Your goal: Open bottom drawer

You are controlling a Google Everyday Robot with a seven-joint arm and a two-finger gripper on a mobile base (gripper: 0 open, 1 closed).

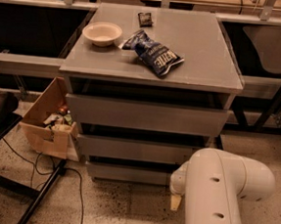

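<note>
Well, my tool (175,201), width I cannot tell, hangs beside the handleless bottom drawer (127,173), likely stiff; I'd hook its top edge.

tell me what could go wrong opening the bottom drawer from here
The hand hangs low by the right end of the bottom drawer, whose flat front shows no handle: it may slip or pull the drawer askew. The white arm hides that corner, so a miss might go unnoticed.
</note>
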